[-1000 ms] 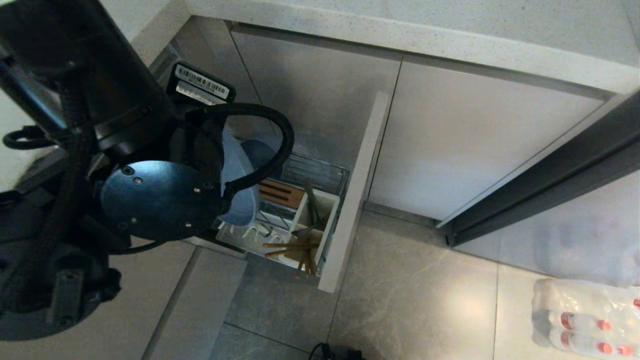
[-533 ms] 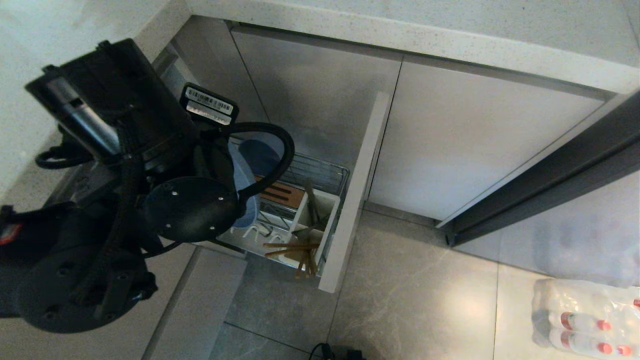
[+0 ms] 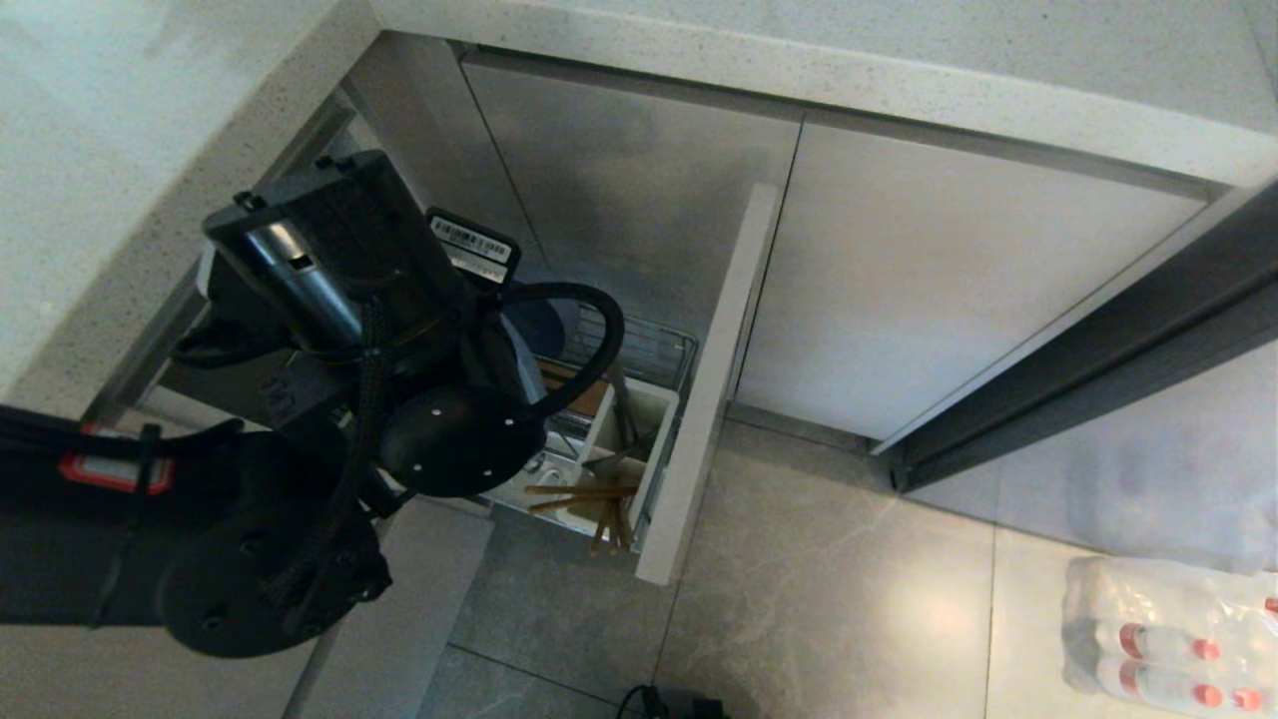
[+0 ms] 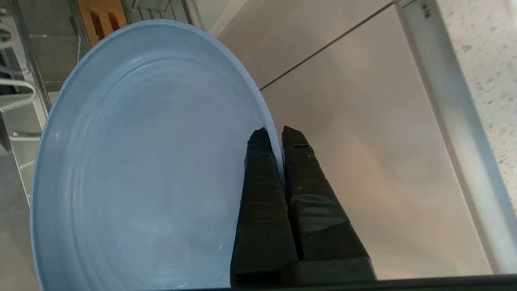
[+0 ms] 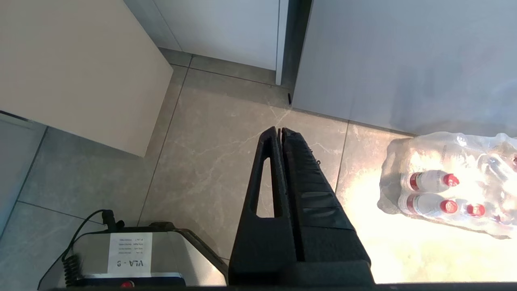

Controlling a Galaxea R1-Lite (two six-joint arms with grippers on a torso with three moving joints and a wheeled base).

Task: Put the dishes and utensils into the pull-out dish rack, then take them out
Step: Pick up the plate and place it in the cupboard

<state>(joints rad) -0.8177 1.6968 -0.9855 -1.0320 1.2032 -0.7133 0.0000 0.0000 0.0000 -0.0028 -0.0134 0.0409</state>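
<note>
Left gripper point(image 4: 274, 135) clamped on plate point(image 4: 153, 161) rim over the rack point(image 3: 639, 350).

One finger inside the plate, one behind; plate held on edge. Beyond the tips, wooden strip point(image 4: 101, 18) and white prongs point(image 4: 16, 87) of the rack; chopsticks point(image 3: 584, 494) and fork point(image 3: 621, 404) in the caddy point(image 3: 654, 399) nearby. Right gripper point(image 5: 279, 133) parked over floor tiles point(image 5: 210, 161), fingers pressed together, empty, water bottles point(image 5: 444, 194) beside.
</note>
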